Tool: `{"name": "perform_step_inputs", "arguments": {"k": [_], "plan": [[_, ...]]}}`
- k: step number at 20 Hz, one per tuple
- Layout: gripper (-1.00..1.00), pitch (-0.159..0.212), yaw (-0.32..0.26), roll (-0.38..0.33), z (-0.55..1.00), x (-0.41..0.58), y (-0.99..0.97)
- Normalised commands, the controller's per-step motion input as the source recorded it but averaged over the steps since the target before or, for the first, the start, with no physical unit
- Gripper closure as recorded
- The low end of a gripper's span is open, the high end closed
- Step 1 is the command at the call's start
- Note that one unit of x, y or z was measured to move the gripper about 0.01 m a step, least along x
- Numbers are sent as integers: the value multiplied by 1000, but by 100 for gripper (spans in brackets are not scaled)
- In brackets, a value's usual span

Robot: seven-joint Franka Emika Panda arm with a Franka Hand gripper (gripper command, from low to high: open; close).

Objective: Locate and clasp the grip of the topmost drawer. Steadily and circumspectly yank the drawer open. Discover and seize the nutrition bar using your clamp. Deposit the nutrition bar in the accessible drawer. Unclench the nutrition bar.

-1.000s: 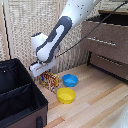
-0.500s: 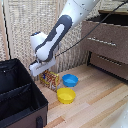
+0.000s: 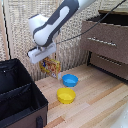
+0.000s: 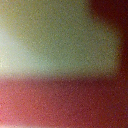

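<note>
Pincer [image 3: 48,61] at nutrition bar [image 3: 50,66] in ext view, bar held; wrist view just blur

We count two bowls on the table [image 3: 95,102], one blue [image 3: 70,80] and one yellow [image 3: 66,95], both just in front of the one packet [image 3: 50,65]. Beyond the bowls, the one dresser [image 3: 107,42] shows two drawers, a top one [image 3: 106,41] and a lower one [image 3: 109,64]. We see one black crate [image 3: 19,97] beside the bowls, and one arm [image 3: 55,22] above them.
</note>
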Motion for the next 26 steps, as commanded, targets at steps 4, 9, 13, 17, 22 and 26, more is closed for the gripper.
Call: {"name": "perform_step_inputs", "arguments": {"k": [4,9,13,17,22,26], "plan": [[100,1,-103,-9,1000,189,141],[100,15,-127,-34,1000,124,241],[100,47,-118,-16,989,24,254],[100,124,-109,0,898,92,112],[100,140,-128,0,878,159,39],[100,201,-171,0,709,299,-251]]}}
